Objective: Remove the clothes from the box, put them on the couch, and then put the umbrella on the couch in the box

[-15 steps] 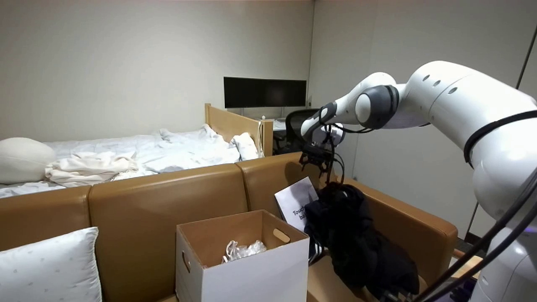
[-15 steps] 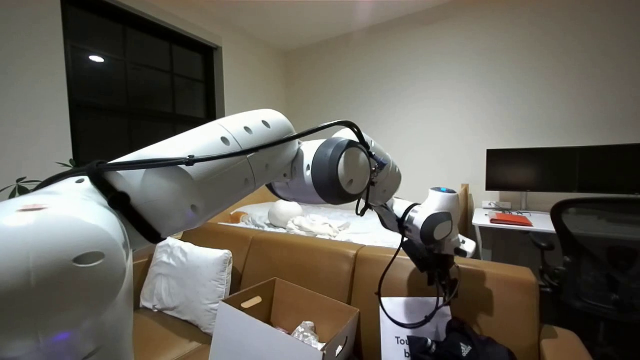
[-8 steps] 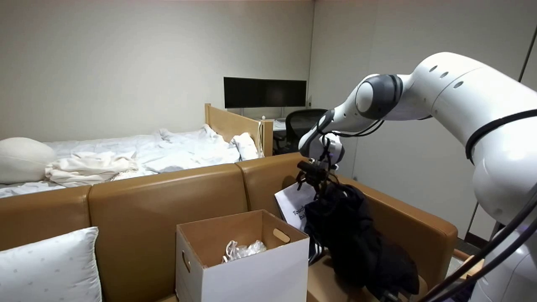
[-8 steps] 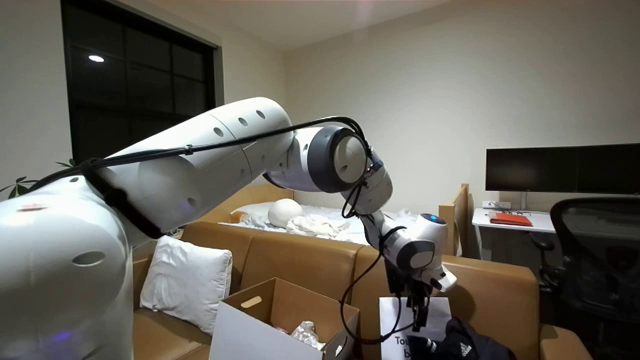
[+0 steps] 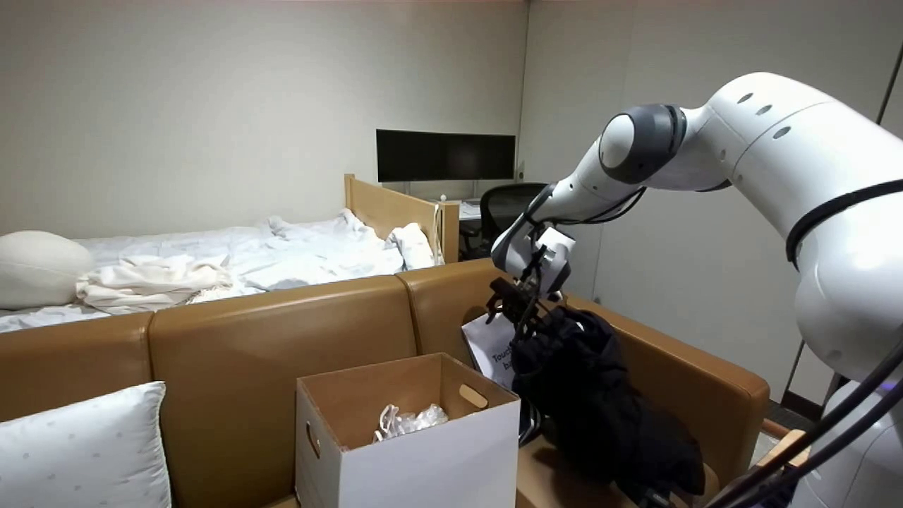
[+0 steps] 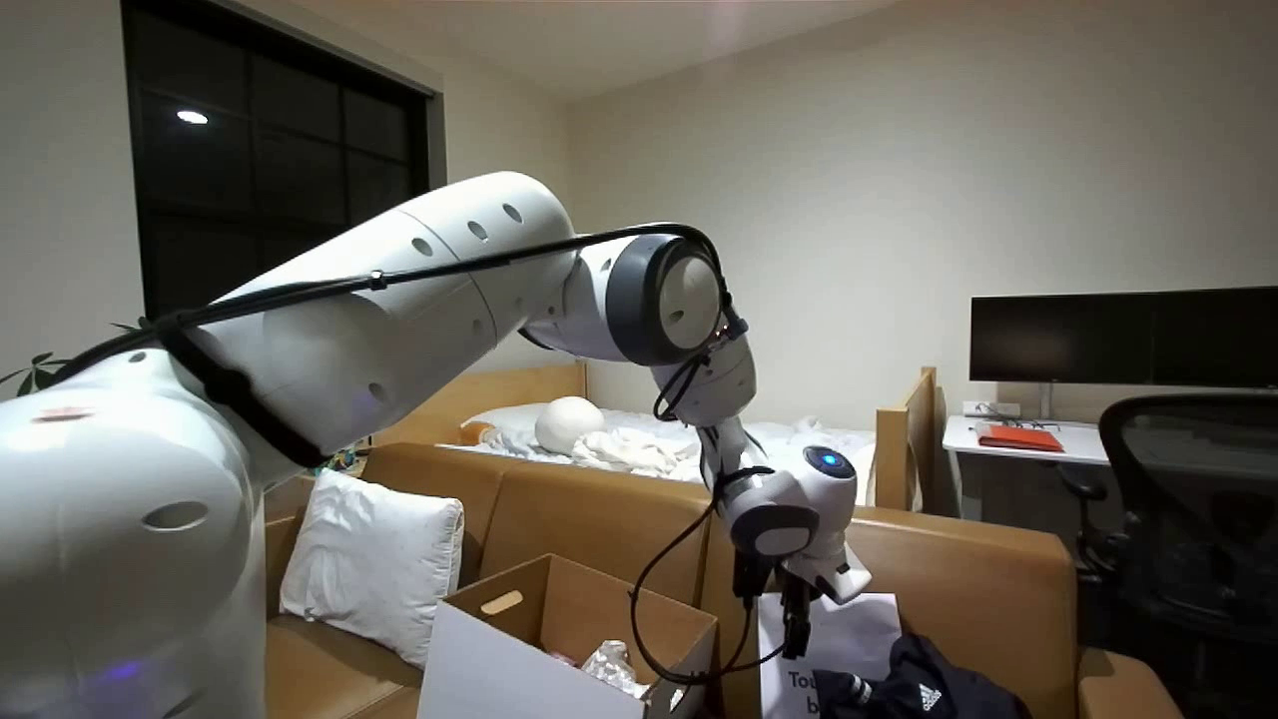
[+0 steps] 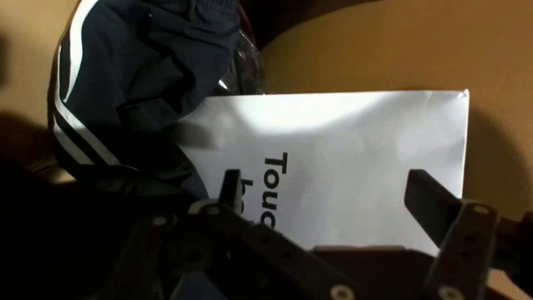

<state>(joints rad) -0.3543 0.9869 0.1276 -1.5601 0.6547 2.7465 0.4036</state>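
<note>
The tan couch (image 5: 282,339) carries the white box (image 5: 430,466), which stands with its top uncovered. To the right of the box, the black clothes (image 5: 600,402) lie heaped on the couch against the armrest. In the wrist view, the striped clothes (image 7: 158,71) overlap a white printed sheet (image 7: 354,137) that leans on the backrest. My gripper (image 7: 325,191) is open over that sheet, its fingers wide apart and nothing between them. In an exterior view the gripper (image 5: 506,324) hangs just beside the upper end of the heap. I cannot make out the umbrella in any view.
Crumpled clear plastic (image 5: 413,421) lies inside the box. Some shiny clear wrapping (image 7: 247,66) pokes out behind the clothes. A white pillow (image 6: 369,559) rests at the couch's far end. A cable loop (image 6: 639,609) from the arm dangles near the box's side.
The gripper has come down and tilted, shifting left in both exterior views, over the white sheet. Its fingers have stayed apart. The box and the heap look unchanged.
</note>
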